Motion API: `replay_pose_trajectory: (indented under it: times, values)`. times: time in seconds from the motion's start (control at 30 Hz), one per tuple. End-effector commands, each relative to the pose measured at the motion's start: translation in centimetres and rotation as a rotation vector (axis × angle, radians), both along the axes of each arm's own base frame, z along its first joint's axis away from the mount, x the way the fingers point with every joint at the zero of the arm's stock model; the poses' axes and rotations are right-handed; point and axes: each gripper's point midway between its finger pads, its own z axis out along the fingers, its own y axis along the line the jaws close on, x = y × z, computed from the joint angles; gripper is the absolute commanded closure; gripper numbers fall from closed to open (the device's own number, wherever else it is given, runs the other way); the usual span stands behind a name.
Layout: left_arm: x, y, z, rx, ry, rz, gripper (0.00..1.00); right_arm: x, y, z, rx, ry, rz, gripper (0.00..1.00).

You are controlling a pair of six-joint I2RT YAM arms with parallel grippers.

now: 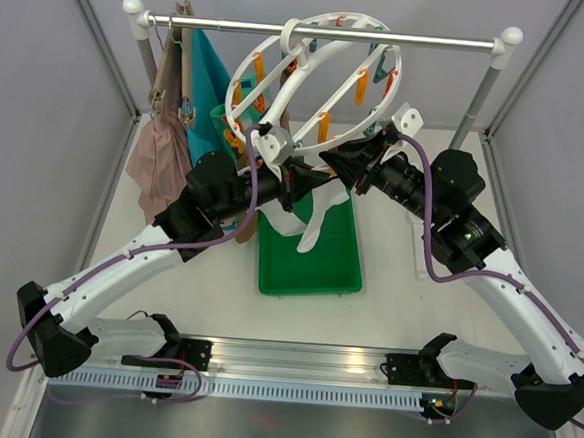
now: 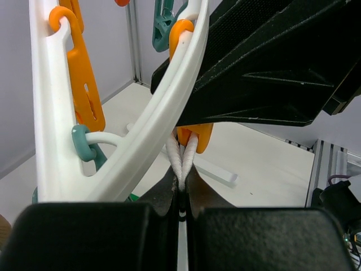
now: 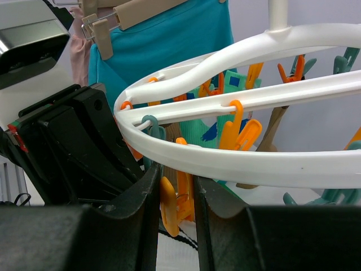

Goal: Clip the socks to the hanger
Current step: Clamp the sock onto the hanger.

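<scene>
pinching the white sock (image 2: pixel 190 151), the closed left gripper (image 2: pixel 181 193) held it at an orange peg (image 3: pixel 168 208); the right gripper (image 3: pixel 176 195) clamped that peg on the hanger (image 3: pixel 242 165).

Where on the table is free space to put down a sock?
Free: white tabletop between the green plastic tray and the right arm; the strip between tray and front metal rail. Crowded: under the round white plastic ring hanger, where left end effector and right end effector meet.
</scene>
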Motion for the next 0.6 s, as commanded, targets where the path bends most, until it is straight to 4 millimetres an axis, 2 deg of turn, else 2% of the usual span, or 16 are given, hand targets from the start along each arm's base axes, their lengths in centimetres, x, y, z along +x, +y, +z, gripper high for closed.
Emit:
replay_pose_trajectory:
  times: [0.0,0.47,0.57]
  values:
    - [-0.45,0.83,3.89,-0.068,-0.090,0.008,0.98,-1.05,0.63,-0.02,-0.014,-0.005,0.056,1.00]
    - [-0.75,0.74,4.16,-0.078,-0.089,-0.008,0.98,-1.13,0.37,0.19,-0.004,-0.011,0.048,1.00]
    - [-0.78,0.73,4.24,-0.081,-0.090,-0.009,0.98,-1.10,0.34,0.18,-0.003,-0.012,0.044,0.97]
